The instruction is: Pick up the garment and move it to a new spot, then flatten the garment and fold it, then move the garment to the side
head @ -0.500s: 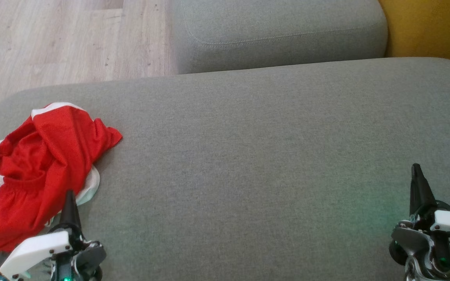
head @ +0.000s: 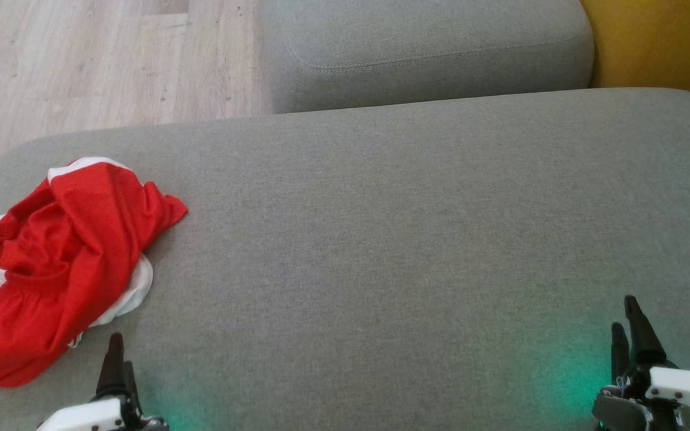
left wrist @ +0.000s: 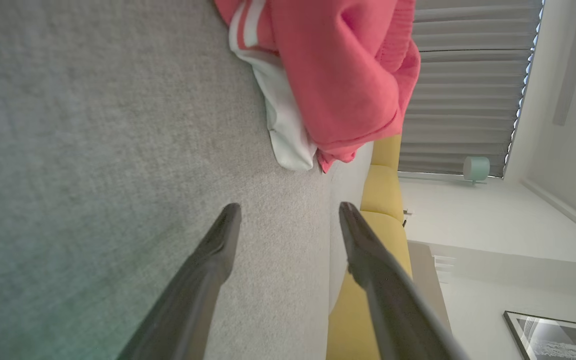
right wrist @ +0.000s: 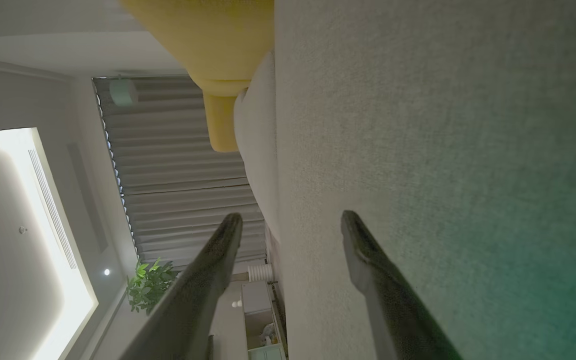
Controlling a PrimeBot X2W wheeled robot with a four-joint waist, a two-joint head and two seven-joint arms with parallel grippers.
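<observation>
One crumpled red-and-white mesh garment (head: pixel 63 257) lies at the left end of the nearer of two grey fabric cushions (head: pixel 381 239). The left end effector (head: pixel 116 362) is just beside it and the right end effector (head: pixel 625 317) well apart, both spread wide and empty.

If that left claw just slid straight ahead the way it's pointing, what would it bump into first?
Probably the red garment: its white edge lies just ahead of the open left gripper, on the grey cushion. Depth is hard to judge.
</observation>
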